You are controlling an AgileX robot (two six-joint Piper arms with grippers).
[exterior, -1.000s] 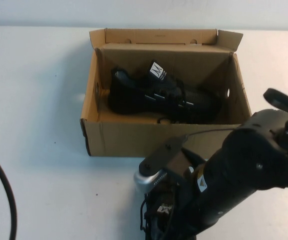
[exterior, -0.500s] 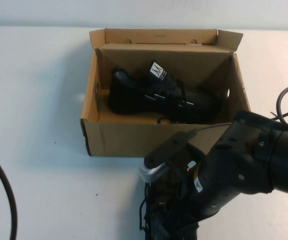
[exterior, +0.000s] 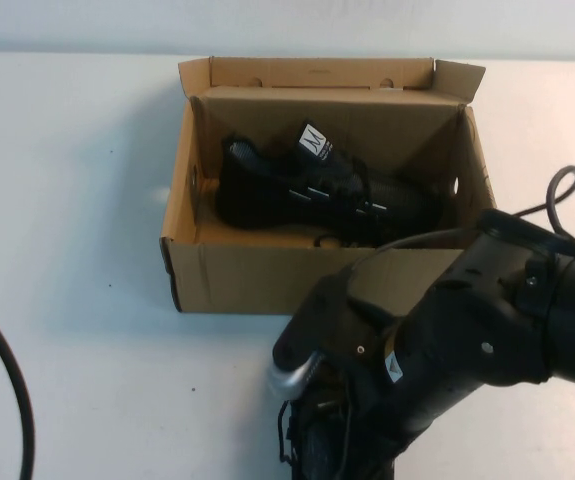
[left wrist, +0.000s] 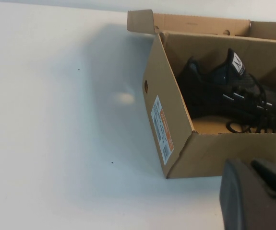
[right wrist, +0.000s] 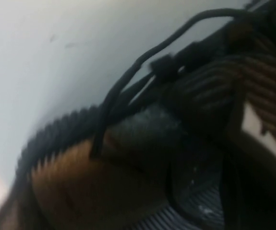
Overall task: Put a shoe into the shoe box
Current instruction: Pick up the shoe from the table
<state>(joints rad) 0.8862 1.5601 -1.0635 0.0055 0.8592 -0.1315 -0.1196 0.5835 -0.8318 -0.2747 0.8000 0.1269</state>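
One shoe box (exterior: 229, 277) stands open on the white table (exterior: 67, 200), its flap lid up at the far side, and one black shoe (exterior: 307, 195) lies inside it. A second shoe (right wrist: 128, 143) sits at the table's near edge under the right gripper (exterior: 317, 440), whose jaws are closed on it. The left gripper (left wrist: 255, 196) is closed on nothing, held well above the table; one black cable (exterior: 7, 380) curves across the table's left.

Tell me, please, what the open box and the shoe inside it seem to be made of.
The shoe box looks like plain brown corrugated cardboard, matte, with raw cut edges and folded flaps. The shoe inside it seems to be black knit fabric with laces and a white tongue label; its sole material cannot be told.
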